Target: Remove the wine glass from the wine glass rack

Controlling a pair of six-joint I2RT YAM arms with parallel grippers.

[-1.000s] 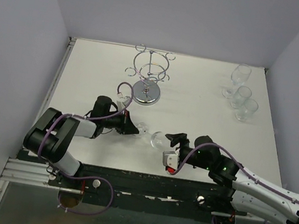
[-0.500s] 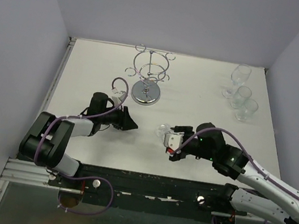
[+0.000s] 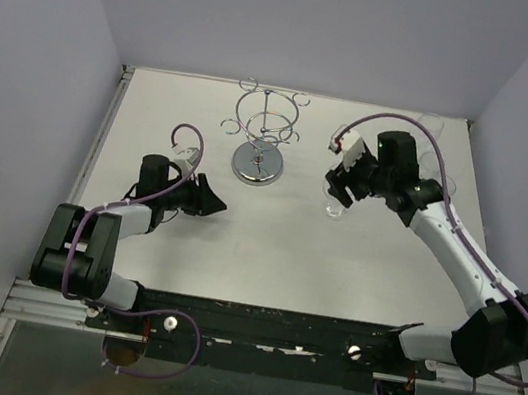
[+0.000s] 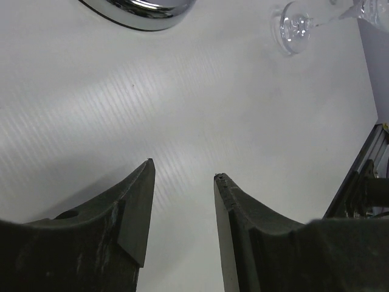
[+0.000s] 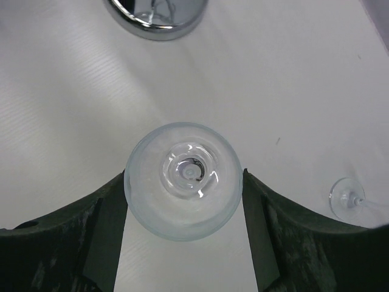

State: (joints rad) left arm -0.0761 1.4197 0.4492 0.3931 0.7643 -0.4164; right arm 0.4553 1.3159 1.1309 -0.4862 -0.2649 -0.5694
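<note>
The wine glass rack (image 3: pixel 261 141), chrome wire on a round mirrored base, stands at the back middle of the table with no glass on it. Its base shows at the top of the left wrist view (image 4: pixel 140 12) and the right wrist view (image 5: pixel 157 18). My right gripper (image 3: pixel 338 192) is shut on the bowl of a clear wine glass (image 3: pixel 336 210) to the right of the rack. In the right wrist view both fingers press the glass (image 5: pixel 183 180) from the sides. My left gripper (image 3: pixel 213 199) is open and empty, low over the table (image 4: pixel 182 170).
Other clear glasses (image 3: pixel 445 190) stand at the back right, partly hidden behind the right arm; one foot shows in the right wrist view (image 5: pixel 347 198). A glass (image 4: pixel 293 27) shows at the top right of the left wrist view. Walls enclose the table.
My right gripper closed on the glass near the front middle and carried it to the back right, beside the rack. My left gripper let go and drew back to the left.
</note>
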